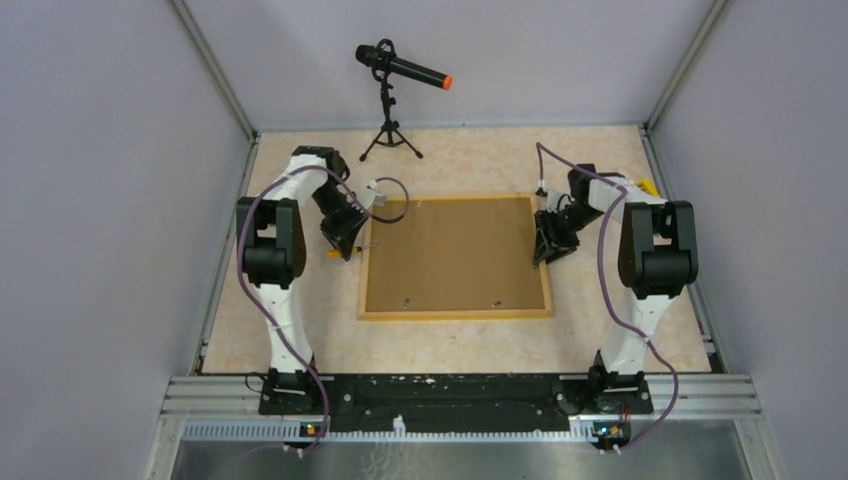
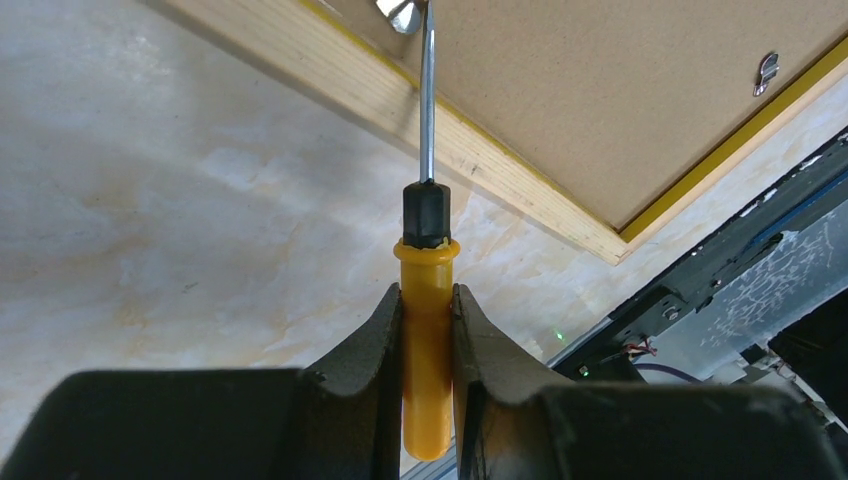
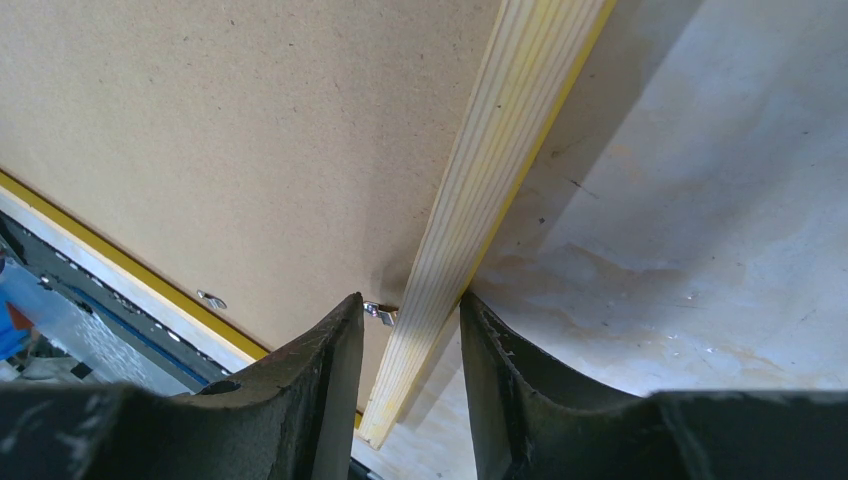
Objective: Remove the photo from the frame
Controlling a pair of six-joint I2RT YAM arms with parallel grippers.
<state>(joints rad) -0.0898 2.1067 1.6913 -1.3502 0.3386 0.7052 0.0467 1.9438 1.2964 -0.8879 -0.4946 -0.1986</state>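
My left end effector pinches the yellow plastic handle of a screwdriver, one finger pressed to each side. Its black collar and thin steel shaft run straight ahead of my fingertips, over the pale marbled tabletop. The shaft passes just beside a small silver wing clip, and its tip is cut off from view. That clip sits at the rim of the large rectangular frame, which lies face down with its brown fibreboard back up and its pale wood edge toward me. Further ahead and to the right, a second metal clip sits on the board near the yellow border.

My right end effector is spread, a finger on either side of the frame's pale wood rail. I cannot tell whether they touch it. Between the fingertips a small metal tab sits against the rail's inner side.

The frame lies between my two end effectors, and the photo cannot be seen from this side. Beyond the frame stands a black microphone on a small tripod.
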